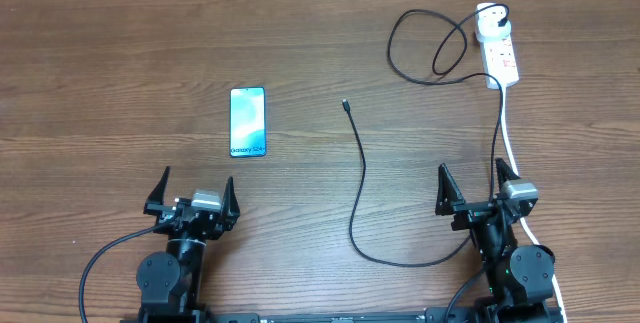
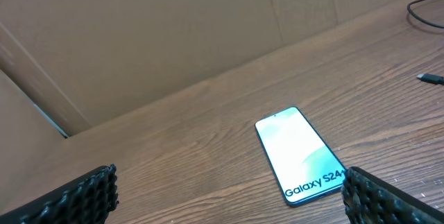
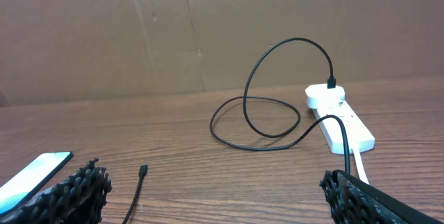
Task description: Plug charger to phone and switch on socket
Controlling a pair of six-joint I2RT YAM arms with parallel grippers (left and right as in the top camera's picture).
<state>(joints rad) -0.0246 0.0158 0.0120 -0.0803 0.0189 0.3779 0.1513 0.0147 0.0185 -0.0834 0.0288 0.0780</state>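
On the desk [image 1: 120,73], at 1 o'clock from the left gripper [image 1: 197,189], lies the phone [image 1: 248,121], long axis 12-to-6 — the charger tip [image 1: 346,106] sits at 10 o'clock from the nearer right gripper [image 1: 472,179] — both wide, empty.

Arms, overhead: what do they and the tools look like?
Left arm and right arm: black, round joints, grey wrist block. Left tool and right tool: two ribbed black fingers. A black cable loops off each base.
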